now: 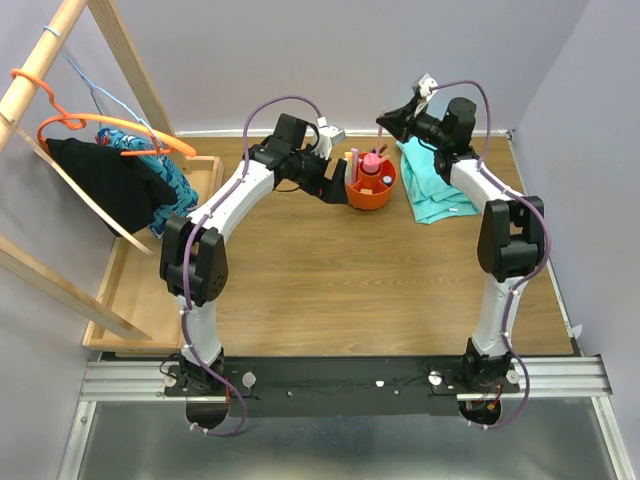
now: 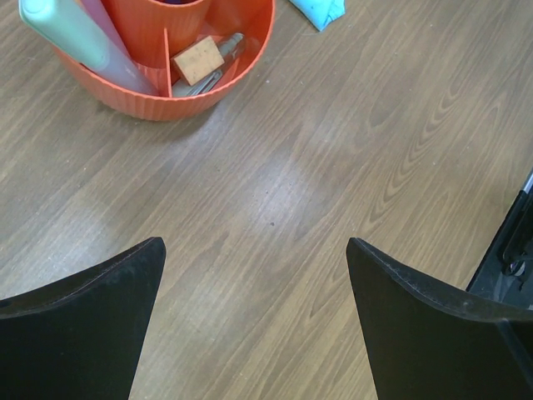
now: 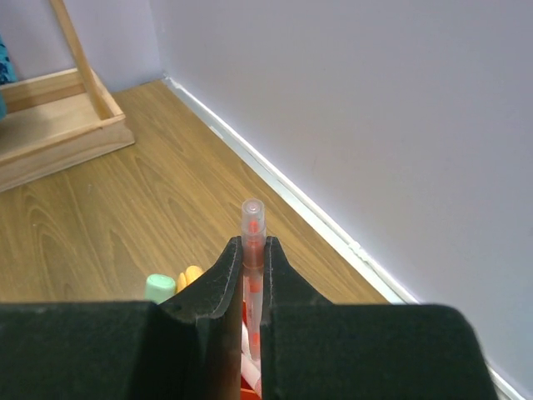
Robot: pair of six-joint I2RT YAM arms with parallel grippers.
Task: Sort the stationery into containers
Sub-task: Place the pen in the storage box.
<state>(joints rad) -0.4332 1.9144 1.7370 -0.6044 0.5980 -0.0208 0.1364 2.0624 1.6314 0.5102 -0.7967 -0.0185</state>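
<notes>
The round orange tub (image 1: 371, 190) stands at the back middle of the table with a pink bottle (image 1: 371, 162) upright in it. In the left wrist view the tub (image 2: 166, 104) holds a tan eraser (image 2: 198, 60) and a mint highlighter (image 2: 62, 33). My left gripper (image 2: 254, 242) is open and empty over bare wood, just left of the tub (image 1: 335, 192). My right gripper (image 3: 252, 247) is shut on a translucent red pen (image 3: 253, 217), held raised above and just behind the tub (image 1: 385, 122). The mint highlighter's top (image 3: 160, 287) shows below it.
A teal cloth (image 1: 435, 185) lies right of the tub. A wooden tray (image 1: 150, 290) sits along the left edge under a wooden rack with an orange hanger (image 1: 110, 125) and dark clothes. The back wall (image 3: 350, 100) is close behind the right gripper.
</notes>
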